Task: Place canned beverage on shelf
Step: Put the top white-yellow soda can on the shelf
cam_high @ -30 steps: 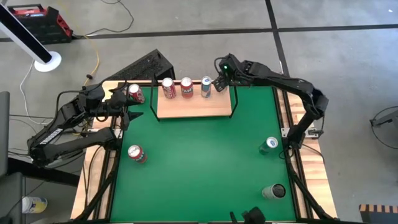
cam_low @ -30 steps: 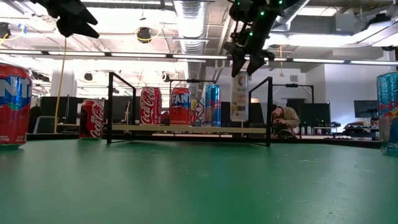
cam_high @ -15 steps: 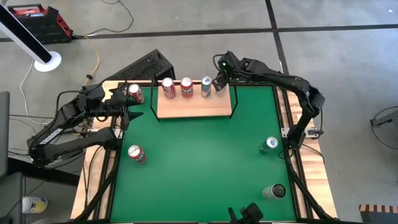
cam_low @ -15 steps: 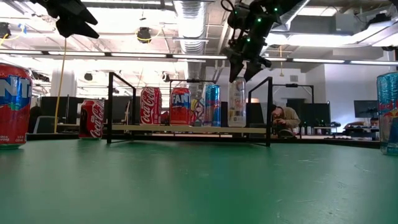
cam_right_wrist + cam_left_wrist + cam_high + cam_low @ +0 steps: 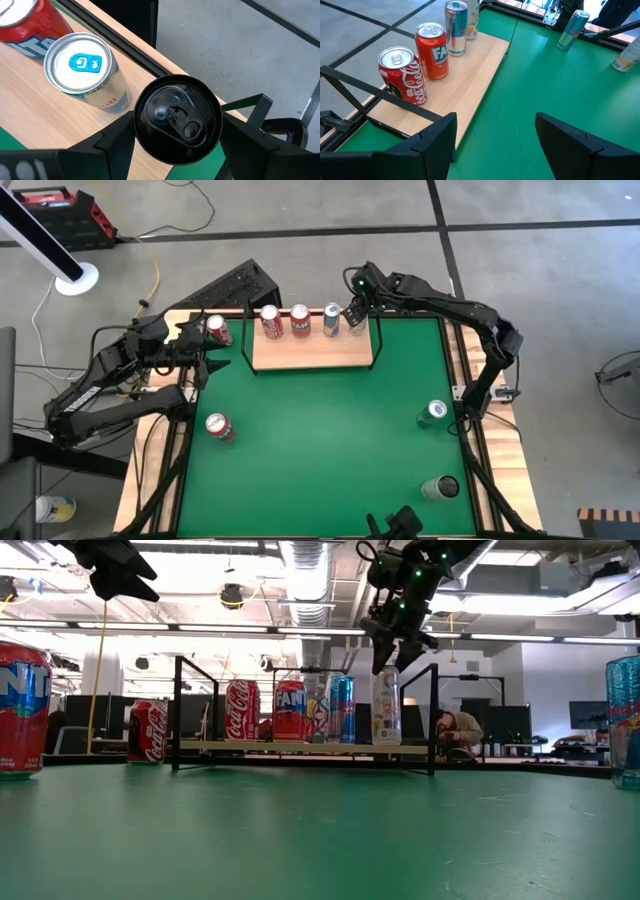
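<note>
The shelf (image 5: 310, 352) is a pale-wood board with black wire ends at the table's far side. A Coca-Cola can (image 5: 269, 321), a Fanta can (image 5: 299, 321) and a blue-silver can (image 5: 331, 320) stand on it in a row. My right gripper (image 5: 355, 308) is shut on a white can with a black top (image 5: 385, 705) at the shelf's right end. My left gripper (image 5: 495, 135) is open and empty, high over the table's far left (image 5: 205, 350). My right gripper pinches the white can between its two fingers, on opposite sides just below the black top's rim (image 5: 137, 125). The fingers come from above, pointing down. The can stands upright, its base on the shelf board (image 5: 300, 746) beside the blue-silver can.
A second Coca-Cola can (image 5: 218, 330) stands on the table left of the shelf. A red can (image 5: 219, 426) stands at the left, a blue-green can (image 5: 432, 413) at the right, and another can (image 5: 440, 488) at the near right. The green middle of the table is bare.
My right gripper has come down with the white can at the shelf's right end. The can hung clear above the board one second ago and now stands upright on it, next to the blue-silver can.
</note>
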Robot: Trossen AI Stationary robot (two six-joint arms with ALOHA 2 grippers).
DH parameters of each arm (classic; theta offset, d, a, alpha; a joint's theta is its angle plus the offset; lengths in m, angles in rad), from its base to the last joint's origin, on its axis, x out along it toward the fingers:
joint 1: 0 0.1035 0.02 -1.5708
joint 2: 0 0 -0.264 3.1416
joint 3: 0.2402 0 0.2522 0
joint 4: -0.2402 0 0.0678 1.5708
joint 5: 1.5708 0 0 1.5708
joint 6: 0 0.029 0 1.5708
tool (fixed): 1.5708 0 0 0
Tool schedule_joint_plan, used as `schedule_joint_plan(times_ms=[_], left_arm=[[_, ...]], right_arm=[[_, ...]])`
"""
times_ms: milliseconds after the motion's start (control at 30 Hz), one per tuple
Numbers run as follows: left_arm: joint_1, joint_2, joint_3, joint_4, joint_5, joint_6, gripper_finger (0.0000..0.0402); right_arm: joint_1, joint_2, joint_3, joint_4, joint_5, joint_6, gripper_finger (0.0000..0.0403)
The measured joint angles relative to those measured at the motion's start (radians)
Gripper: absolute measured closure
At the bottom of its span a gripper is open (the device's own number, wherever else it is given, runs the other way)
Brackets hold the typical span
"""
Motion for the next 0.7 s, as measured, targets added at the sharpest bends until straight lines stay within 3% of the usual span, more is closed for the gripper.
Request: schedule_joint_plan(times_ms=[700], left_arm=[[0.000,0.000,0.000,0.000,0.000,0.000,0.0148]], right_arm=[[0.000,-0.001,0.000,0.009,-0.008,-0.004,0.0121]])
